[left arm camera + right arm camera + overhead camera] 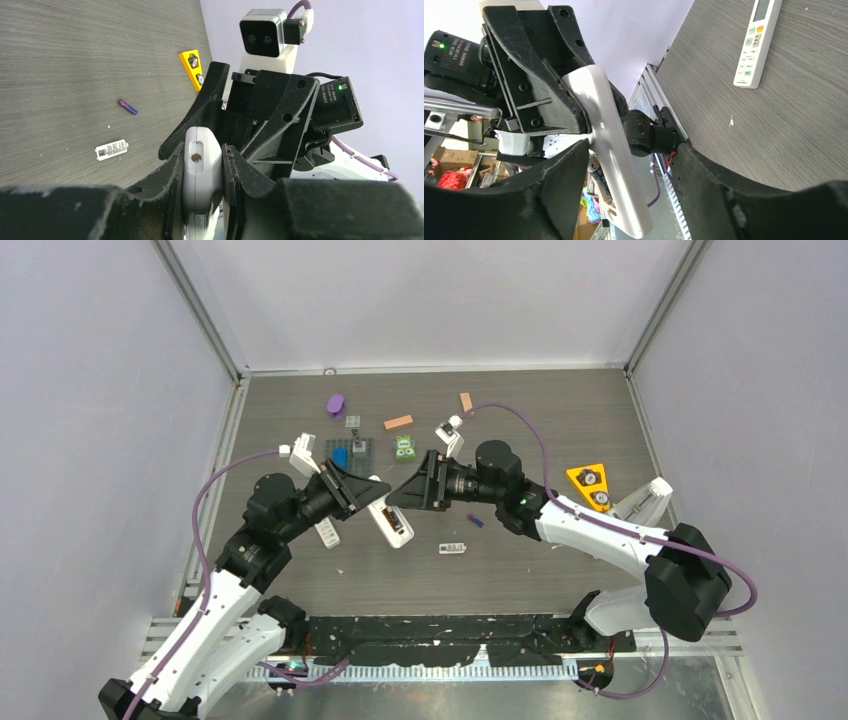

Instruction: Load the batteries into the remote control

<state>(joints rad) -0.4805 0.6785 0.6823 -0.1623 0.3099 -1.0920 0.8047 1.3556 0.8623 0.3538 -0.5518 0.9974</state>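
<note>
The left gripper [368, 498] clamps the white remote control [619, 190] above the table [560, 570]; the right gripper [631, 150] has its jaws apart astride the free end, gripping nothing. A dark battery [597, 176] appears seated in the remote's back, and a purple battery [476, 522] lies on the table. A rigid left hold and lengthwise alignment of each cell would best serve the pressing-in.

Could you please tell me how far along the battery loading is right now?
Done: one dark battery appears seated in the back of the remote. In hand: the left claw clamps that remote while the open right claw straddles it. Left: a purple battery lies loose on the table, so loading isn't finished.
</note>
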